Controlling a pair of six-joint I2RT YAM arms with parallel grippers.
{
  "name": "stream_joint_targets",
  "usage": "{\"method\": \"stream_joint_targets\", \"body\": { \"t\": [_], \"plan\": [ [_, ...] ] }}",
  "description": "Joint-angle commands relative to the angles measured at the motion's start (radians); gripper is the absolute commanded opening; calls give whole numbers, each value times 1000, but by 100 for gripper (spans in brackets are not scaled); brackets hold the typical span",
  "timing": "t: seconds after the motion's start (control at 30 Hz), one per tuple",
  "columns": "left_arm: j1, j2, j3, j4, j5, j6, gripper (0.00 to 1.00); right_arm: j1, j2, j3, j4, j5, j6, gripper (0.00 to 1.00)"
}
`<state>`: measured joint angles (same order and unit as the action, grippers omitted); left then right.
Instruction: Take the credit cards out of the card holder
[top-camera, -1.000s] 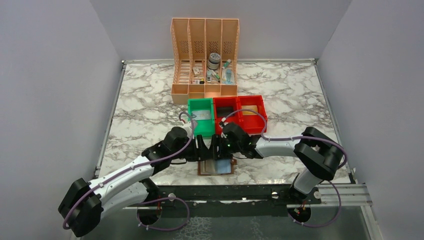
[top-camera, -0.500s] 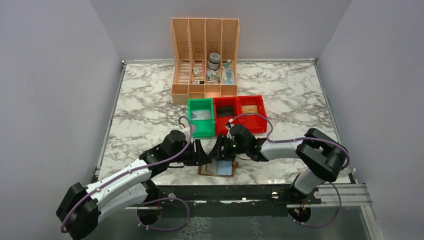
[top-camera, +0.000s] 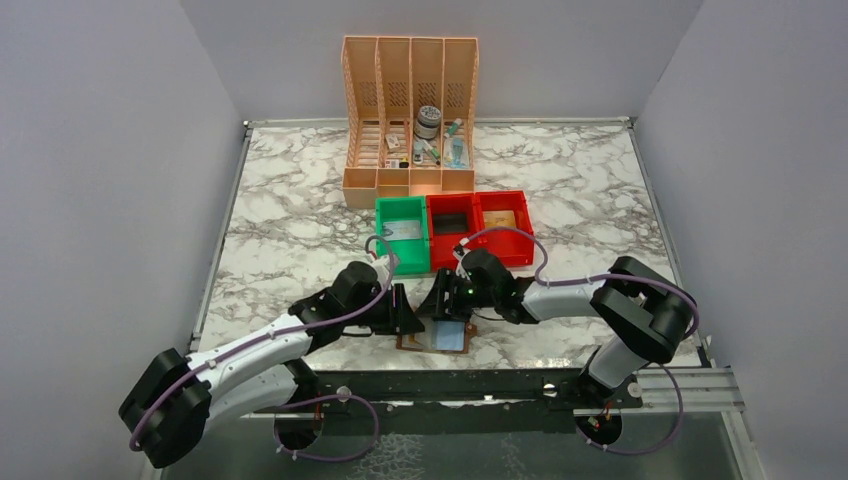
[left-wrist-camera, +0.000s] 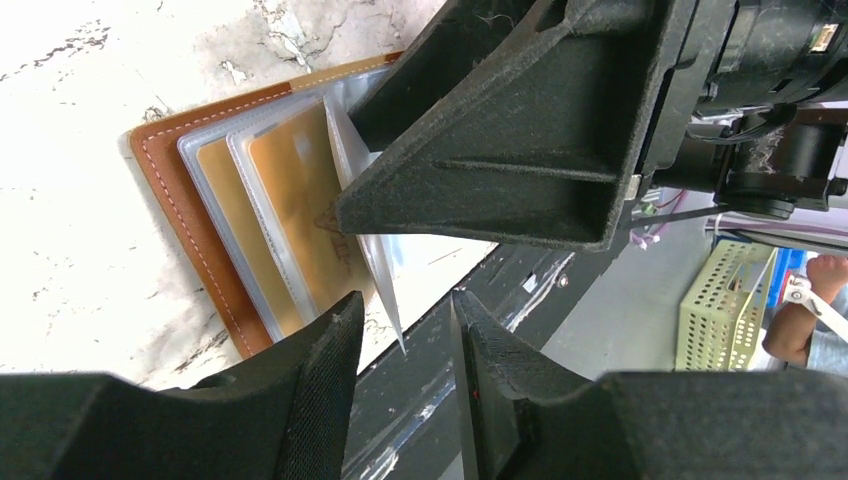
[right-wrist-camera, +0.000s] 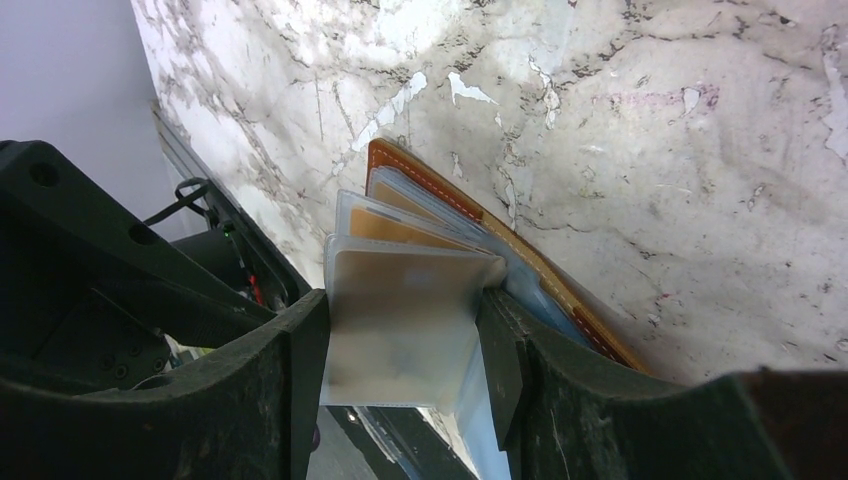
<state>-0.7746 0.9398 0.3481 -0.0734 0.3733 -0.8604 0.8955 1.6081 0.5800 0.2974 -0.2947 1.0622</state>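
Observation:
The brown card holder (top-camera: 432, 340) lies open at the table's near edge, and its clear sleeves fan out with gold credit cards (left-wrist-camera: 300, 210) inside. My right gripper (right-wrist-camera: 402, 300) is shut across one raised sleeve (right-wrist-camera: 400, 330), which spans from one finger to the other. A pale card shows through that sleeve. My left gripper (left-wrist-camera: 405, 305) is open, and the lower corner of the raised sleeve (left-wrist-camera: 378, 265) points into its gap without touching either finger. Seen from above, the left gripper (top-camera: 408, 318) and the right gripper (top-camera: 440, 303) face each other over the holder.
A green bin (top-camera: 402, 232) and two red bins (top-camera: 480, 225) stand just behind the grippers. A peach file organiser (top-camera: 410, 110) sits further back. The dark front rail (top-camera: 450, 385) runs right below the holder. Off the table stands a yellow-green basket (left-wrist-camera: 715, 300).
My left gripper has moved down toward the holder and its jaws have narrowed. The right gripper shifted slightly at first, then held the sleeve still.

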Motion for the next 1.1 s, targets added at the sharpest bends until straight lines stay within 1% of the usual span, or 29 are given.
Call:
{"method": "stream_joint_targets", "body": {
  "t": [0.0, 0.07, 0.2, 0.33, 0.47, 0.53, 0.63, 0.7, 0.8, 0.9, 0.97, 1.07],
  "plan": [
    [-6, 41, -13, 72, 1, 16, 39, -8, 12, -31, -52, -9, -8, 56],
    [-11, 73, -8, 92, -1, 19, 37, -7, 5, -33, -44, -17, -10, 56],
    [-23, 98, -6, 139, -27, 10, 38, -9, -26, -33, -38, -24, -19, 57],
    [-29, 113, -3, 184, -29, 9, 40, -11, -74, -20, -72, -11, -35, 64],
    [-34, 162, 6, 212, -8, 8, 42, -18, -143, 1, -116, 4, -49, 72],
    [-44, 187, 12, 228, -3, 6, 42, -24, -179, 21, -184, 44, -53, 75],
    [-63, 206, 26, 234, -7, 9, 42, -30, -248, 41, -329, 170, -63, 76],
    [-70, 210, 32, 236, -12, 9, 43, -39, -312, 30, -405, 249, -55, 80],
    [-85, 225, 53, 245, -4, 15, 45, -55, -415, -4, -460, 315, -41, 80],
    [-112, 268, 98, 252, 44, 50, 51, -61, -503, -32, -488, 351, -38, 80],
    [-145, 305, 127, 262, 91, 80, 57, -61, -541, -40, -513, 361, -38, 79],
    [-180, 338, 149, 276, 115, 107, 59, -63, -571, -44, -548, 364, -33, 77]
  ]
}}
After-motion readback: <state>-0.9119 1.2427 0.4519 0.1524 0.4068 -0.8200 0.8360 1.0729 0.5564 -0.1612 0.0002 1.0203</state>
